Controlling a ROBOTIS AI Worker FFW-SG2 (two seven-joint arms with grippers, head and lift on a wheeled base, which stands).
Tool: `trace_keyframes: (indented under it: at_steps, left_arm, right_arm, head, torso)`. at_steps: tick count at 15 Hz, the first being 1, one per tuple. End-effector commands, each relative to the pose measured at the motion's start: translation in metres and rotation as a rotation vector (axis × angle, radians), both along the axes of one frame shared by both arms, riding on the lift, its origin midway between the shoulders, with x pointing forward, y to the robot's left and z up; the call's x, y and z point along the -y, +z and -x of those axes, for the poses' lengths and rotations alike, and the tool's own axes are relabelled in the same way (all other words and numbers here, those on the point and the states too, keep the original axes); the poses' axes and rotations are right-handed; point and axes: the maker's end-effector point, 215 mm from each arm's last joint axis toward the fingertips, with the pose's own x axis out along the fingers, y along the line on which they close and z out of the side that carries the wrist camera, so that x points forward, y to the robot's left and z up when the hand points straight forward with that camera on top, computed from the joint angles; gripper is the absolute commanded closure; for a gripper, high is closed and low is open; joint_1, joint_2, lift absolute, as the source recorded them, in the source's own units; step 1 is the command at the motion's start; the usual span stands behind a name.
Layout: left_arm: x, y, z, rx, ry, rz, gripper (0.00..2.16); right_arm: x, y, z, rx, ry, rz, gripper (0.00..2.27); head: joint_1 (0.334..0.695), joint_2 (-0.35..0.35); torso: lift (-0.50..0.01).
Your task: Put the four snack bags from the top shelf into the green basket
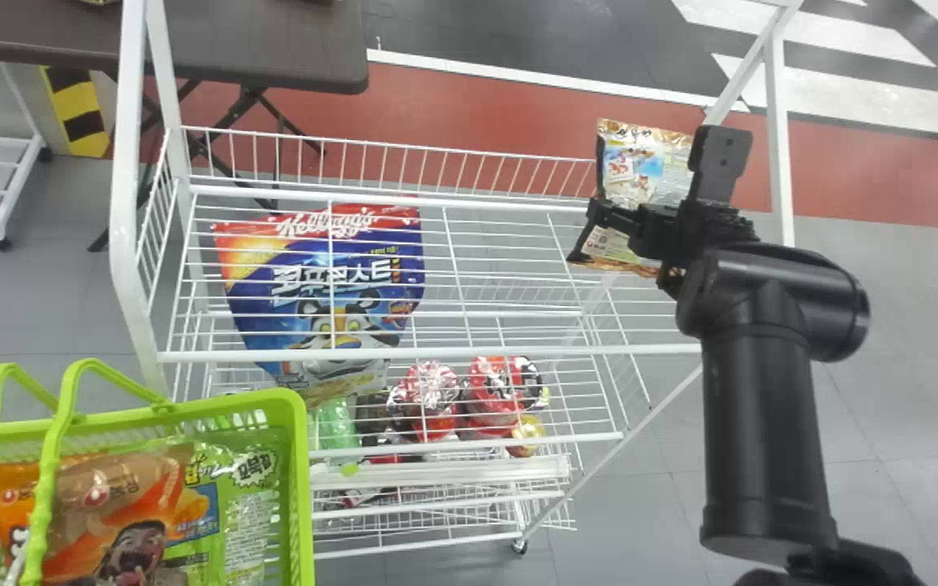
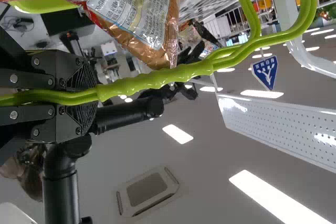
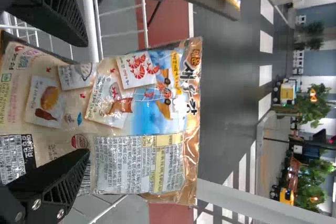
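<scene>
In the head view my right gripper is at the rack's right end, its fingers wide apart around a tan snack bag. Seen from the right wrist, that gripper has one finger on either side of the shrimp-printed bag, and neither visibly pinches it. The green basket at lower left holds an orange snack bag and a green one. In the left wrist view my left gripper is shut on the basket's green handle, beside a bag.
A white wire rack spans the middle. A large blue cereal bag is seen through its wires, with red packages lower down. White posts rise at the rack's sides. Behind stands a brown table.
</scene>
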Motion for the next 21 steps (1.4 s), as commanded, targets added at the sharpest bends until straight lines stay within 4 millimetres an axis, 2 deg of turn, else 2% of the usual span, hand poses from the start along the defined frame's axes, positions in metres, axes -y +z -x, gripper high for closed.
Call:
trace_keyframes:
  at_steps: [1, 2, 3, 4, 11, 13, 14, 16, 18, 20, 21]
  left_arm:
    - [-0.001, 0.001, 0.001, 0.004, 0.0, 0.009, 2.15]
    - [-0.001, 0.0, 0.001, 0.001, 0.001, 0.008, 2.15]
    - [-0.003, 0.0, 0.001, 0.001, 0.004, 0.007, 2.15]
    - [-0.003, 0.0, 0.001, 0.0, 0.006, 0.006, 2.15]
    - [-0.004, 0.001, 0.0, 0.0, 0.007, 0.007, 2.15]
    - [-0.005, 0.0, 0.001, -0.001, 0.01, 0.006, 2.15]
    - [-0.005, 0.0, 0.001, -0.001, 0.01, 0.006, 2.15]
    - [-0.005, 0.001, 0.0, 0.0, 0.01, 0.006, 2.15]
    - [-0.005, 0.001, -0.001, 0.003, 0.008, 0.005, 2.15]
    - [-0.004, 0.001, -0.002, 0.004, 0.009, 0.006, 2.15]
    - [-0.004, 0.002, -0.002, 0.006, 0.009, 0.006, 2.15]
  right_arm:
    - [-0.003, -0.01, -0.001, -0.015, 0.006, -0.02, 0.79]
    - [-0.006, -0.017, 0.004, -0.024, 0.01, -0.029, 1.39]
    - [-0.003, -0.016, 0.006, -0.021, 0.002, -0.025, 2.0]
    - [-0.002, -0.015, 0.009, -0.026, -0.008, -0.02, 2.23]
    - [-0.004, -0.001, 0.013, 0.025, 0.004, -0.03, 2.25]
    - [-0.009, 0.012, 0.024, 0.06, 0.017, -0.059, 2.25]
    - [-0.019, 0.023, 0.035, 0.083, 0.039, -0.078, 2.25]
    - [-0.057, 0.047, 0.061, 0.109, 0.113, -0.139, 2.25]
    - [-0.114, 0.064, 0.097, 0.106, 0.223, -0.177, 2.25]
    - [-0.188, 0.065, 0.149, 0.065, 0.367, -0.242, 2.25]
    - [-0.226, 0.057, 0.175, 0.027, 0.438, -0.279, 2.25]
  head:
    - [0.695, -0.287]
    - [0.695, -0.286]
    - [0.695, -0.282]
    - [0.695, -0.281]
    - [0.695, -0.286]
    - [0.695, -0.283]
    - [0.695, -0.281]
    - [0.695, -0.268]
    - [0.695, -0.244]
    - [0.695, -0.2]
    - [0.695, -0.128]
  torso:
    - [0.0]
    - [0.0]
    - [0.0]
    - [0.0]
    - [0.0]
    - [0.0]
    - [0.0]
    - [0.0]
    - [0.0]
    - [0.0]
    - [0.0]
